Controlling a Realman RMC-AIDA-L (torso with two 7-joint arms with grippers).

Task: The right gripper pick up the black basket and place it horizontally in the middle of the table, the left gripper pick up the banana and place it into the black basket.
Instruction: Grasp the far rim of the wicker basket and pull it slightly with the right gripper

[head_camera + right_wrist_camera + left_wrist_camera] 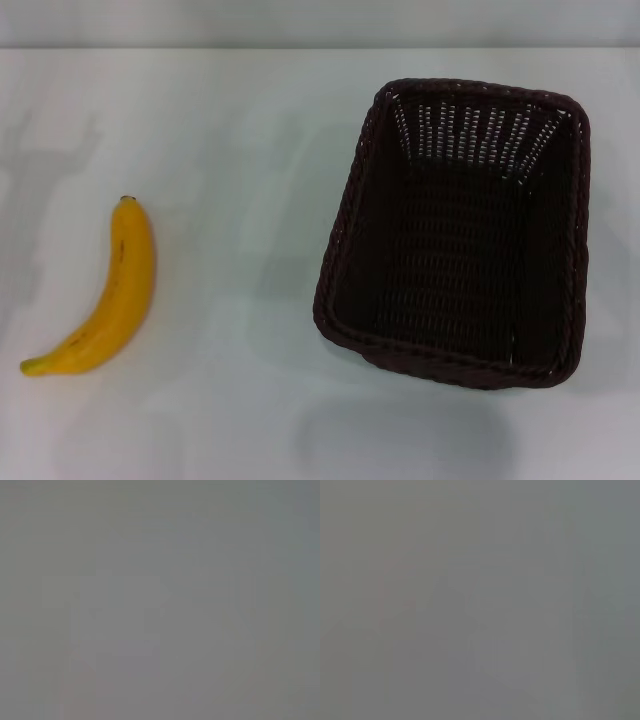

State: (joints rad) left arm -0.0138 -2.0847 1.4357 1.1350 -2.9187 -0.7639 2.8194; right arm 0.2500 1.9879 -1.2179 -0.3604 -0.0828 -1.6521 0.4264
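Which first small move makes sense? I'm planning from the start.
Probably bring the right end effector, not in view, over the basket. It sits lengthwise on the right of the table, empty, and the banana lies untouched at left.

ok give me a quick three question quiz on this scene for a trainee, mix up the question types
1. True or false: the banana already lies inside the black basket.
2. Multiple choice: in the head view, where does the basket sit on the table?
A. on the robot's left
B. on the robot's right, its long side running away from the robot
C. upside down in the middle
3. Short answer: is either gripper visible in any view?

Key
1. False. It lies on the bare table at the robot's left, apart from the basket.
2. B
3. No. The head view shows no arm, and both wrist views show only plain grey.
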